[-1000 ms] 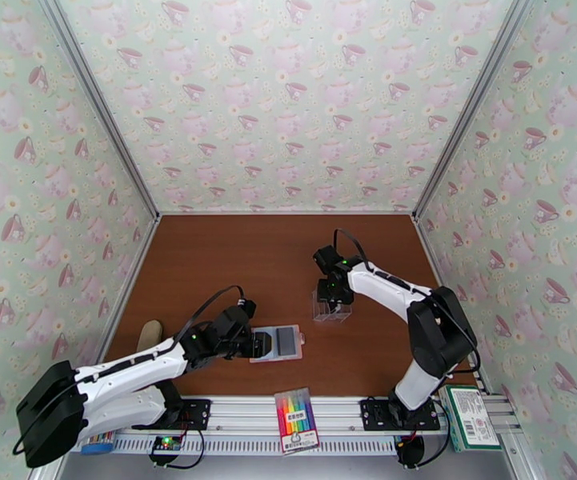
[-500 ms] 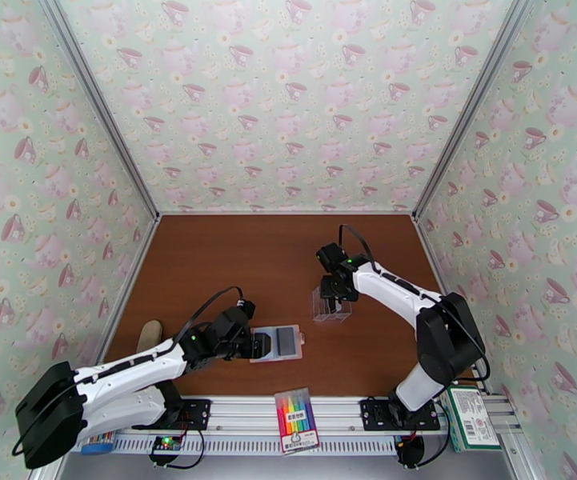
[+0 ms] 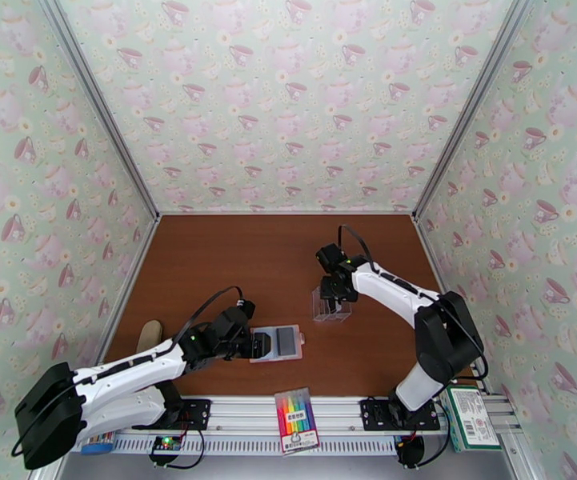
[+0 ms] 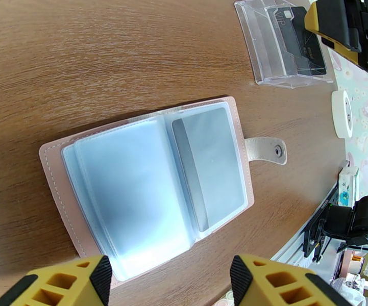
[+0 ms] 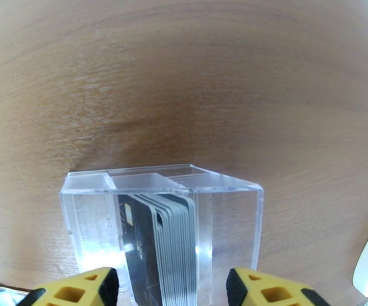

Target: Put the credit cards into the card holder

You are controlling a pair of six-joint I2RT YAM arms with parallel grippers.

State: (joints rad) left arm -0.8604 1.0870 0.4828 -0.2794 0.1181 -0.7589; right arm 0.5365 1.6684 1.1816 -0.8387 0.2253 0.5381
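Right gripper point(image 5: 168, 287) jaws wide, shifted slightly, now settled over credit cards point(image 5: 161, 235) upright in clear box point(image 5: 232, 215), top-view centre. Left gripper point(image 4: 169, 281) wide, empty, at open card holder point(image 4: 148, 184), lower centre. Card pick looks imminent.

The pink card holder point(image 4: 148, 189) lay open and flat on the brown worktop point(image 4: 81, 57), its cloudy blue-grey plastic sleeves facing up and its snap tab point(image 4: 265, 150) stretched out flat from one short edge. A single grey card point(image 4: 206, 164) sat inside the sleeve on the tab side, while the sleeve on the other side looked blank. Well apart from it, the remaining credit cards point(image 5: 163, 240), black and dark grey, stood on edge as a tight, slightly leaning stack inside a clear plastic box point(image 5: 229, 220) that rested on the worktop.
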